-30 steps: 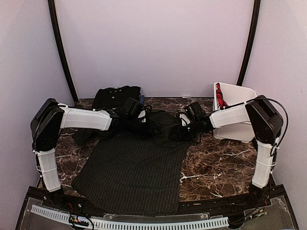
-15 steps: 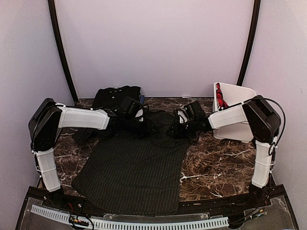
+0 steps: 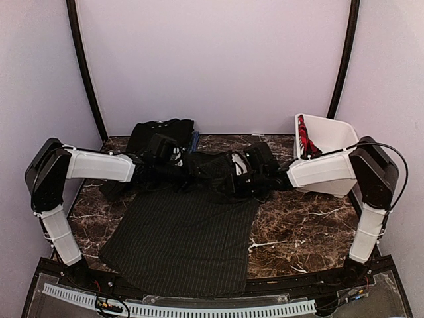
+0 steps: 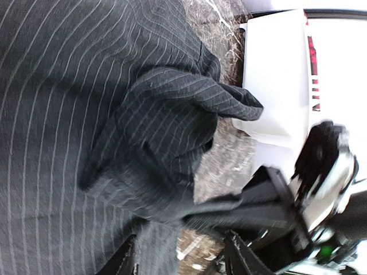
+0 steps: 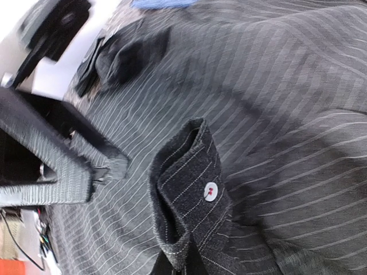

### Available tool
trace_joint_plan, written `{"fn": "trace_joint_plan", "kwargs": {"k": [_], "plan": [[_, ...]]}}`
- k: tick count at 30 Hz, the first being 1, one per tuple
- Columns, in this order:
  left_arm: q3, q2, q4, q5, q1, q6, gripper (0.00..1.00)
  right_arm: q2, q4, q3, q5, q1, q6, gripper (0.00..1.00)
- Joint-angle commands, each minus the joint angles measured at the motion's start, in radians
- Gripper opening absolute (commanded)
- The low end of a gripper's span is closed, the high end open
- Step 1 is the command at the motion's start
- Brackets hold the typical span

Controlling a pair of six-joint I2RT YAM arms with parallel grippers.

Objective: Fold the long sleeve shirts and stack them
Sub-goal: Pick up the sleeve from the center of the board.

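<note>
Marble table (image 3: 305, 225), dark with white veins, carries everything. Pinstripe shirt (image 3: 185, 238) is the biggest item: its body is spread flat across the centre-left of the table and its near edge reaches the front. Its upper part is bunched in a ridge between the two arms.

White basket (image 3: 331, 132) sits at the back right corner, tilted, with a red-and-black item (image 3: 305, 136) inside against its left wall. Left arm (image 3: 99, 164) and right arm (image 3: 324, 171) both reach inward over the bunched top of the shirt.

Plain black shirt (image 3: 159, 132) lies folded at the back, left of centre, behind the left gripper. Blue shirt (image 3: 195, 140) shows only as a sliver at the black one's right edge; lettering can't be made out.

Left gripper (image 4: 180, 260) hangs low over the pinstripe cloth with its jaws apart. Fabric lies between the fingers (image 4: 123, 260), but nothing is pinched.

Right gripper (image 5: 172, 266) is closed on the pinstripe shirt's cuff (image 5: 189, 189), which stands up in a fold out of the pinch. White button (image 5: 210, 192) with red thread faces the right wrist camera.
</note>
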Motion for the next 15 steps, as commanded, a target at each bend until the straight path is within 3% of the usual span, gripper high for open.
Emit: {"fn": "trace_joint_plan", "kwargs": {"k": [1, 9, 15], "plan": [[-0.091, -0.066, 0.149, 0.114, 0.014, -0.177, 0.51, -0.012, 0.011, -0.007, 0.099, 0.077, -0.068, 0.00], [-0.159, -0.081, 0.131, 0.125, 0.014, -0.214, 0.64, 0.038, -0.023, 0.026, 0.315, 0.190, -0.161, 0.00], [-0.162, -0.050, 0.100, 0.122, 0.014, -0.199, 0.66, 0.061, -0.011, 0.024, 0.419, 0.243, -0.207, 0.00]]}}
